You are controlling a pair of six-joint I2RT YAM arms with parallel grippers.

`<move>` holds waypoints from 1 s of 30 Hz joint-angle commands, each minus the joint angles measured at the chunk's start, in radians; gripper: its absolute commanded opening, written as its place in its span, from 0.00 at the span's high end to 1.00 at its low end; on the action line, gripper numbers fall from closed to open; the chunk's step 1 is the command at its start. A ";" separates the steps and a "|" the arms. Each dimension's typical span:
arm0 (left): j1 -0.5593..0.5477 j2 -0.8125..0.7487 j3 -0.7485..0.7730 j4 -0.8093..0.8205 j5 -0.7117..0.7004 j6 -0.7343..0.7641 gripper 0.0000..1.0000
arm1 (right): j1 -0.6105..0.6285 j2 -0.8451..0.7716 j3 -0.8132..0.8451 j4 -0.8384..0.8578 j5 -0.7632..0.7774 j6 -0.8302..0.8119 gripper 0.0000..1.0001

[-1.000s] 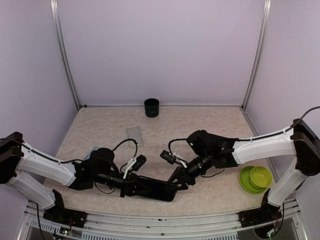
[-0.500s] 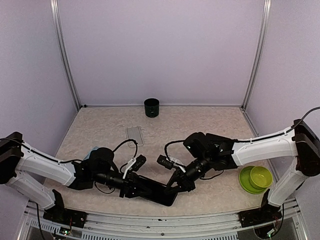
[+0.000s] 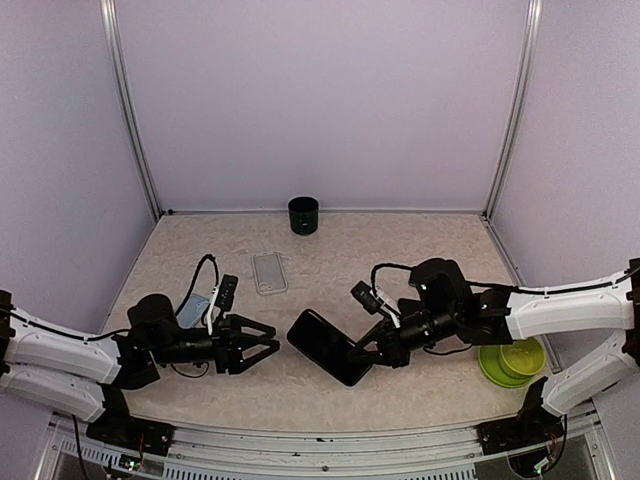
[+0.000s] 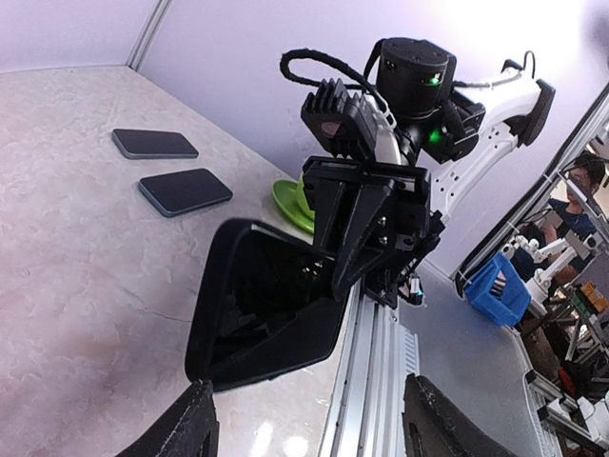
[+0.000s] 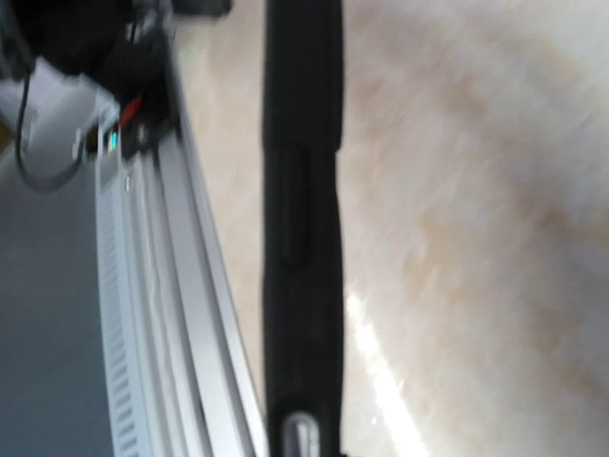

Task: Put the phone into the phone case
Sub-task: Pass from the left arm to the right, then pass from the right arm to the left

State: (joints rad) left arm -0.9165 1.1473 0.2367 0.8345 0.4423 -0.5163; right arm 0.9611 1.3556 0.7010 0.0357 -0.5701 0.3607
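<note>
A black phone point(image 3: 326, 346) with a glossy face hangs tilted over the table's front middle. My right gripper point(image 3: 373, 352) is shut on its right end. The right wrist view shows only the phone's thin edge point(image 5: 303, 238), running up the picture, blurred. In the left wrist view the phone point(image 4: 266, 305) hangs from the right gripper point(image 4: 366, 248). My left gripper point(image 3: 258, 348) stands open to the left of the phone, apart from it, with nothing between its fingers point(image 4: 181, 424). A clear phone case point(image 3: 270, 272) lies flat further back, left of centre.
A dark green cup point(image 3: 303, 215) stands at the back wall. Green bowls point(image 3: 512, 357) sit at the right. A pale blue flat thing point(image 3: 195, 308) lies beside the left arm. Two dark flat slabs point(image 4: 186, 190) show far off in the left wrist view. The metal rail point(image 4: 376, 381) runs along the near edge.
My left gripper opened, let go of the phone and drew back to the left. My right gripper closed on the phone's right end and carried it slightly right and back.
</note>
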 commanded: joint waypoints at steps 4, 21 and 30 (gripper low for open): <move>0.003 0.032 -0.048 0.255 -0.078 -0.131 0.34 | -0.013 -0.136 -0.077 0.321 0.064 0.149 1.00; -0.031 0.374 0.140 0.566 -0.030 -0.242 0.39 | 0.010 -0.107 -0.199 0.704 0.000 0.320 1.00; -0.028 0.453 0.186 0.634 0.004 -0.284 0.70 | 0.021 -0.075 -0.211 0.731 0.000 0.333 1.00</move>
State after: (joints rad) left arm -0.9440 1.5799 0.4015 1.3933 0.4202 -0.7845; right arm 0.9733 1.2709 0.4946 0.6582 -0.5568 0.6827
